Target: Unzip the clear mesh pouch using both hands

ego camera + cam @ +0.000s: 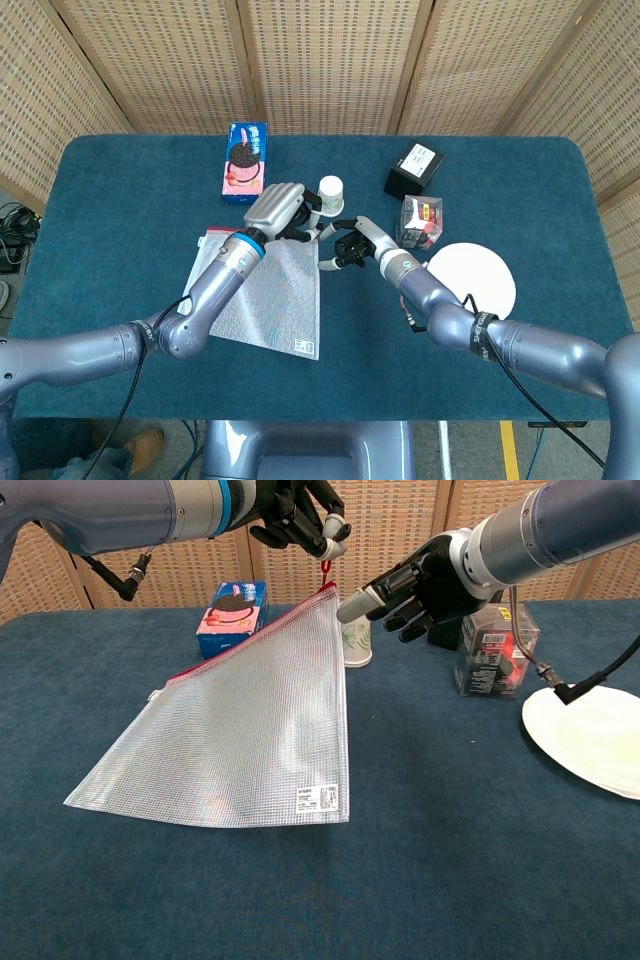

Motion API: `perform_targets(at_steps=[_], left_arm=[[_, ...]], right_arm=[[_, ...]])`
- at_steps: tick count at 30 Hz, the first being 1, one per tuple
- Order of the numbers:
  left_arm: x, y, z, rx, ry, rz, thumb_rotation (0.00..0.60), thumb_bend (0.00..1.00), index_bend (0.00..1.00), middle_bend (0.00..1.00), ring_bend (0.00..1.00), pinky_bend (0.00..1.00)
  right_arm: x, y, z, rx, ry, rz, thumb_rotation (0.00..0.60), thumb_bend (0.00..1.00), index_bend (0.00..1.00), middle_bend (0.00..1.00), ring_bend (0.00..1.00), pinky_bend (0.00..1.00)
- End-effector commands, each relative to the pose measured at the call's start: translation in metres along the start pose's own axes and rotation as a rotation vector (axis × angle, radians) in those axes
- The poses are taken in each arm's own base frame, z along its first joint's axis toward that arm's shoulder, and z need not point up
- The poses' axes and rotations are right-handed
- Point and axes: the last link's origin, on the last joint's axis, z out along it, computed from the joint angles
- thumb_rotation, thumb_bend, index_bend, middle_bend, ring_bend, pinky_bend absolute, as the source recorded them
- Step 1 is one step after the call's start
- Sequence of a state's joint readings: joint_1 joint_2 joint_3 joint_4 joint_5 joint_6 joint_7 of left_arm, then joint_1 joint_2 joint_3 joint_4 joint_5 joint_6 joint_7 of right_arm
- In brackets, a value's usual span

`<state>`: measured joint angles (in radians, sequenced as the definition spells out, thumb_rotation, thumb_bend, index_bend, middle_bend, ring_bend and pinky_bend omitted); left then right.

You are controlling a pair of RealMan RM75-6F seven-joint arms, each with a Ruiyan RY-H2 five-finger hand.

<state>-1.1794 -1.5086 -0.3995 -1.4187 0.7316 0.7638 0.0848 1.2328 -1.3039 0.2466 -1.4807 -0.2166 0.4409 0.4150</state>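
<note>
A: What occupies the left half of the chest view?
B: The clear mesh pouch, mostly raised off the blue counter with its red zipper edge rising toward upper centre. Its top corner is lifted off the surface.

A: What lifts it?
B: The left hand, at the top of the frame, left of centre. Its fingers pinch the red zipper pull, which hangs just below them at the raised corner.

A: What lies behind the pouch?
B: A pink and blue biscuit box, upper left, on the counter and partly hidden by the zipper edge. A white paper cup stands inverted just right of the raised corner.

A: And the right hand?
B: The right hand sits right of centre, near the top, beside the raised corner. Its fingers are spread and extended toward the pouch, grasping nothing. Whether a fingertip touches the mesh cannot be told.

A: What fills the right side?
B: A clear box with red contents, a black box behind it in the head view, and a white plate at the right edge.
</note>
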Motion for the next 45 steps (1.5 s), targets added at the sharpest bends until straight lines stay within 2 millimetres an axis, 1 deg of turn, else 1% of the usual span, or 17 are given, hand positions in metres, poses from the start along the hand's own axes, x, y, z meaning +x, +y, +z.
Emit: perform_targets(at_steps=[1,7,9,11,16,18,20,24,31,33,35,41,45], left_arm=[[-0.001,0.000,0.000,0.001,-0.003,-0.009,0.600,0.80,0.72,0.96,0.99,1.00],[-0.001,0.001,0.001,-0.001,0.005,-0.024,0.600,0.80,0.72,0.96,0.99,1.00],[-0.002,0.002,0.000,0.003,0.002,-0.078,0.600,0.81,0.72,0.96,0.99,1.00],[-0.002,0.002,0.000,0.004,-0.002,-0.095,0.600,0.81,0.72,0.96,0.99,1.00],[-0.001,0.001,0.000,0.004,-0.001,-0.099,0.600,0.81,0.72,0.96,0.99,1.00],[-0.001,0.001,-0.001,0.004,-0.002,-0.104,0.600,0.81,0.72,0.96,0.99,1.00],[-0.001,0.001,-0.001,0.003,-0.001,-0.106,0.600,0.81,0.72,0.96,0.99,1.00],[0.000,0.001,-0.002,-0.001,-0.001,-0.107,0.600,0.81,0.72,0.97,0.99,1.00],[0.001,0.002,-0.003,-0.003,-0.001,-0.113,0.600,0.81,0.72,0.97,0.99,1.00],[0.000,0.003,-0.004,-0.004,-0.003,-0.115,0.600,0.81,0.72,0.97,0.99,1.00],[0.000,0.003,-0.004,-0.005,-0.006,-0.120,0.600,0.81,0.72,0.97,0.99,1.00],[0.002,0.004,-0.006,-0.009,-0.005,-0.119,0.600,0.81,0.72,0.97,0.99,1.00],[0.003,0.004,-0.006,-0.010,-0.004,-0.118,0.600,0.81,0.72,0.97,0.99,1.00]], right_arm=[[-0.003,-0.002,0.001,0.001,-0.011,0.021,0.600,0.24,0.45,0.86,0.82,0.89],[-0.009,-0.006,0.003,0.004,-0.006,0.037,0.600,0.25,0.45,0.86,0.82,0.89],[-0.012,-0.008,0.004,0.008,0.007,0.043,0.600,0.25,0.46,0.86,0.82,0.89],[-0.014,-0.008,0.005,0.009,0.016,0.040,0.600,0.25,0.47,0.86,0.82,0.89],[-0.020,-0.009,0.006,0.012,0.031,0.033,0.600,0.27,0.48,0.87,0.83,0.90],[-0.021,-0.009,0.007,0.013,0.036,0.032,0.600,0.28,0.49,0.87,0.83,0.92],[-0.022,-0.009,0.007,0.010,0.047,0.026,0.600,0.29,0.51,0.88,0.84,0.96],[-0.025,-0.011,0.007,0.012,0.063,0.033,0.600,0.29,0.52,0.89,0.85,1.00],[-0.027,-0.014,0.008,0.017,0.085,0.041,0.600,0.30,0.53,0.89,0.85,1.00],[-0.027,-0.015,0.008,0.021,0.094,0.048,0.600,0.32,0.54,0.90,0.85,1.00],[-0.027,-0.015,0.008,0.022,0.101,0.052,0.600,0.36,0.55,0.90,0.86,1.00],[-0.028,-0.015,0.009,0.022,0.110,0.057,0.600,0.40,0.59,0.90,0.86,1.00],[-0.028,-0.015,0.009,0.020,0.110,0.058,0.600,0.41,0.60,0.90,0.86,1.00]])
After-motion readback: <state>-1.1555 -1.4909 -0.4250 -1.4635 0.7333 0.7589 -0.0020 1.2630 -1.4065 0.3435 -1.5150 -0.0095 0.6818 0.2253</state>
